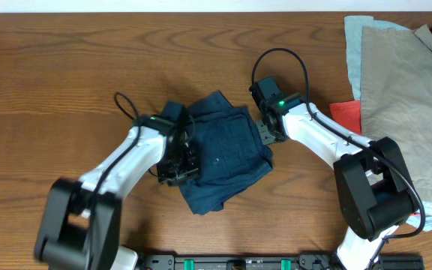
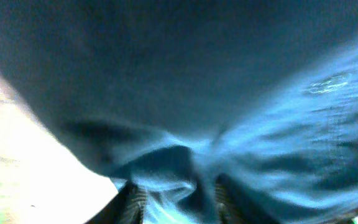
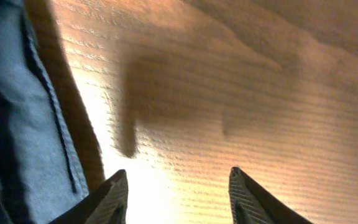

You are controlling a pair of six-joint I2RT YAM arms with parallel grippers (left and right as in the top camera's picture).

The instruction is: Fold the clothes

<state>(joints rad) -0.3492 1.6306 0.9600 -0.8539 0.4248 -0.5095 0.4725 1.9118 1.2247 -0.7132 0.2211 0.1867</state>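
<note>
Table (image 1: 51,60), wood: one.

Arms: two, each with one gripper.

Left gripper (image 1: 178,163): one. It sits on the left margin of the cloth. In its wrist view, blurred, two fingers (image 2: 132,202) show at the lower edge with a bunch of navy fabric between them; the jaws are partly open and opening. The rest of the fabric fills the view ahead of the jaws.

Navy shorts (image 1: 223,150): one, gathered into a rumpled, doubled packet between the two grippers. The long axis runs from the far side of the table to the near side, slanting slightly, with the narrower end nearest the camera's lower edge, just past the left jaws. The legs cannot be told apart.

Right gripper (image 1: 265,127): one, at the packet's right margin. Its jaws stand apart with nothing between them; bare wood lies under and ahead of them. A hemmed edge of the shorts (image 3: 23,124) lies just left of the left finger.

Other garments, well right of the right jaws, overlapping in a heap: light blue garment (image 1: 355,37), one; red garment (image 1: 345,116), one; tan garment (image 1: 411,97), one, uppermost.
</note>
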